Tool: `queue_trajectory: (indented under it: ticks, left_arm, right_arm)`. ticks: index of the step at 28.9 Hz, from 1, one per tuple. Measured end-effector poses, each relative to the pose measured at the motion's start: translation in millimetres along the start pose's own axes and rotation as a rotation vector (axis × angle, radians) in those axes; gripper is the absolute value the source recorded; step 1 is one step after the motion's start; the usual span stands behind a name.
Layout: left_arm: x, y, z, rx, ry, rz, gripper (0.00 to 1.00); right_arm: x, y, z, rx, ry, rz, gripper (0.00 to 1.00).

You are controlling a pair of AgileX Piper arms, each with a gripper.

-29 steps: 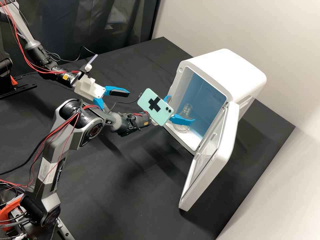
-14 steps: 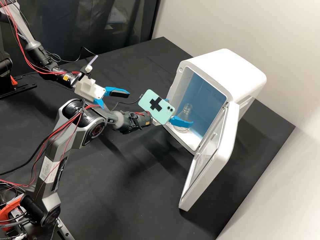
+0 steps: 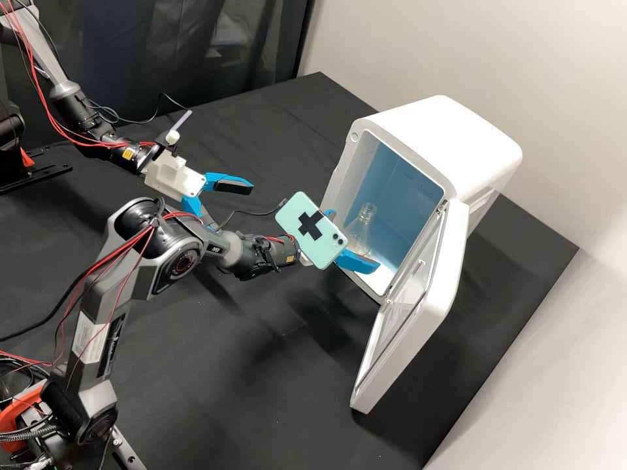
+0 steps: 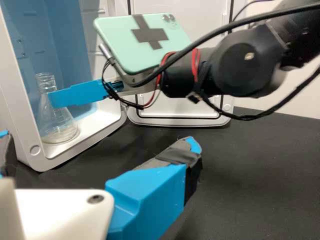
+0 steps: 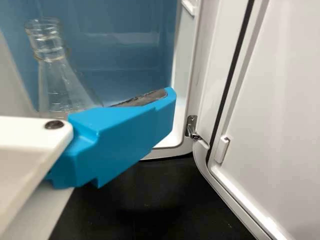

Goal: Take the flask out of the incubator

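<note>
Where the black table (image 3: 274, 365) is seen from above, a white box-shaped incubator with a light blue inside (image 3: 444, 143) is placed near its far right edge. Its white door (image 3: 418, 307) is swung wide open.

The dark grey right arm (image 3: 163, 254) is stretched towards the opening, and a mint-green phone with a black cross (image 3: 311, 230) is carried on its wrist. The dark grey left arm (image 3: 78, 108) is held farther back, well apart from the incubator.

A clear glass conical flask (image 3: 363, 225) is found upright on the floor of the incubator, near the front.

The right fingers (image 3: 358, 262) are spread apart at the mouth of the incubator, just beside the flask, and nothing is gripped by them. The left fingers (image 3: 228, 183) are also spread apart above the table, and nothing is held between them.
</note>
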Motion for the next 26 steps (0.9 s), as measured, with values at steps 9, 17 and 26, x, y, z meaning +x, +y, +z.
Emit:
queue_trajectory:
  ticks: [9, 17, 26]
  left_arm:
    - [0.0, 0.0, 0.0, 0.0, 0.0, 0.0, 1.0]
    - [0.0, 0.0, 0.0, 0.0, 0.0, 0.0, 1.0]
    - [0.0, 0.0, 0.0, 0.0, 0.0, 0.0, 1.0]
  right_arm:
    - [0.3, 5.3, -1.1, -0.001, 0.012, 0.015, 1.0]
    - [21.7, 5.4, -1.2, -0.021, -0.017, 0.054, 1.0]
    - [39.5, 5.1, -6.8, -0.048, -0.045, 0.095, 1.0]
